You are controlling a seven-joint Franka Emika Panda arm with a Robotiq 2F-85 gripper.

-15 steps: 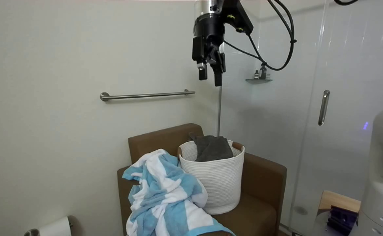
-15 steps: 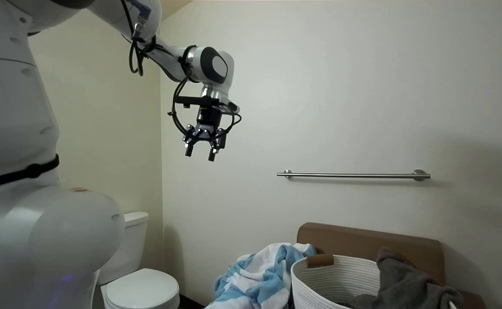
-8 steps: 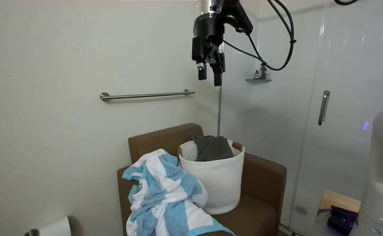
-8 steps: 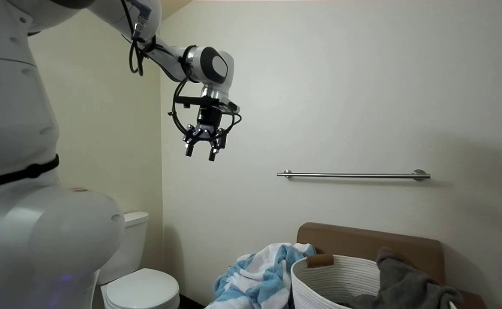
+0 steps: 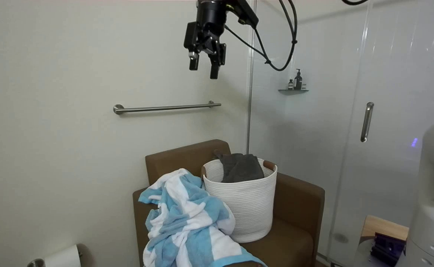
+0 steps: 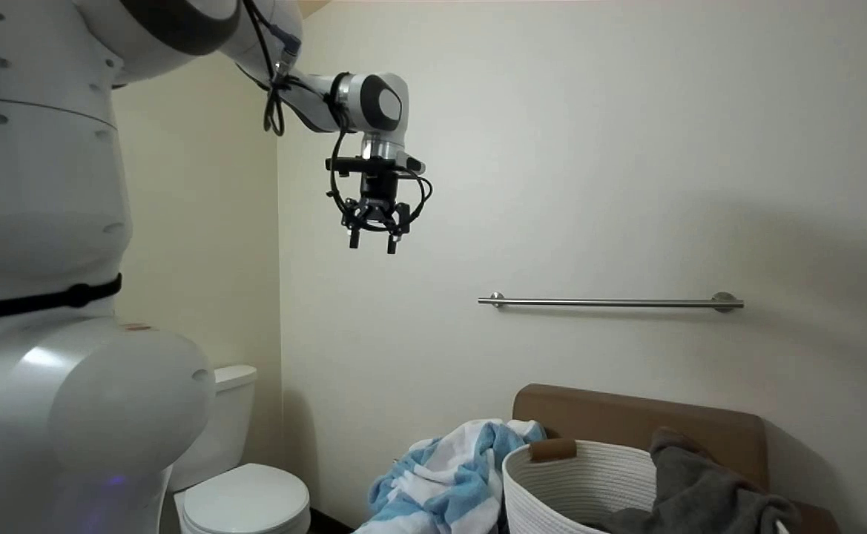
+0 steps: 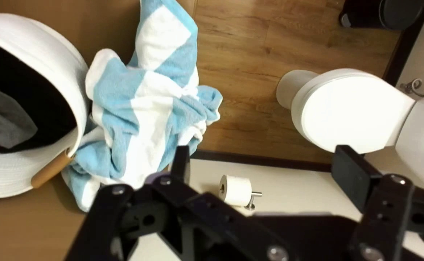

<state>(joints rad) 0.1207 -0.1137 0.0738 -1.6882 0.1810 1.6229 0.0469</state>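
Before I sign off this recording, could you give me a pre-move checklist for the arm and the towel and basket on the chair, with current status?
1. End effector open and holding nothing: ok.
2. End effector clear of the laundry: ok; it hangs well above in both exterior views.
3. Striped towel lined up between the fingers: not ok; in the wrist view it lies mostly off to one side.
4. Basket upright on the chair: ok.
5. Gray cloth wholly inside the basket: not ok; part drapes over the edge.
6. Nothing hidden under the towel: cannot tell.
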